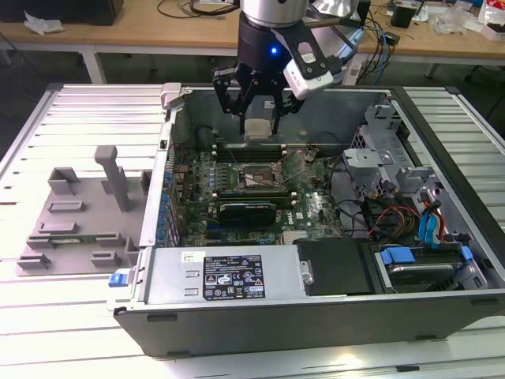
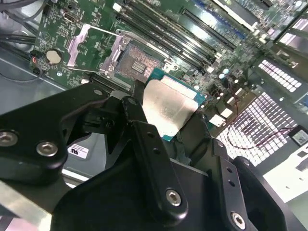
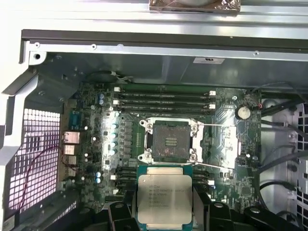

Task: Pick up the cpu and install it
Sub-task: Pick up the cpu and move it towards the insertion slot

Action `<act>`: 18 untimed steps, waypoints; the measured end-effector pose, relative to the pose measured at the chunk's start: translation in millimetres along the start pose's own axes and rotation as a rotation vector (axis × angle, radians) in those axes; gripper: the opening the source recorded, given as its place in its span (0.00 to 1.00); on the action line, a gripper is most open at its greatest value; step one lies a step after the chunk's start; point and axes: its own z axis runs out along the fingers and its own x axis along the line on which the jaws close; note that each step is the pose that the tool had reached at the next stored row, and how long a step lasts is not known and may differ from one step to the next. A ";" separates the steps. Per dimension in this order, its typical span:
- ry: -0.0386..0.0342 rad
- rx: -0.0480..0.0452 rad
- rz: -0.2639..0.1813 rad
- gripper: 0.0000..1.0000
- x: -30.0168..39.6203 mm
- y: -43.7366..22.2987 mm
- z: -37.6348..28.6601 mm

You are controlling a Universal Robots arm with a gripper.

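We are finding the fingers (image 3: 211, 216) clamping the cpu (image 3: 165, 204) by opposite edges, lid upward, level above the motherboard (image 3: 226, 125) near its open socket (image 3: 171, 139), presumably for square seating.

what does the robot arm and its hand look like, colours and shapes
The arm ends in a silvery metal wrist above a black cylindrical body with a small blue light. A white-and-grey camera module is mounted beside it. The hand is black and built of jointed link bars. In the second wrist view the links carry round silver screws.
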 end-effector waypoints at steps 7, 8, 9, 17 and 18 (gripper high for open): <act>0.0002 0.0001 -0.002 0.55 -1.0 6.8 16.7; 0.0002 0.0002 -0.002 0.55 -1.1 7.3 18.8; 0.0002 0.0001 -0.002 0.55 -1.3 7.7 20.5; -0.0061 0.0003 -0.010 0.55 -2.5 16.5 37.8; -0.0102 0.0011 -0.015 0.55 -2.6 17.3 40.0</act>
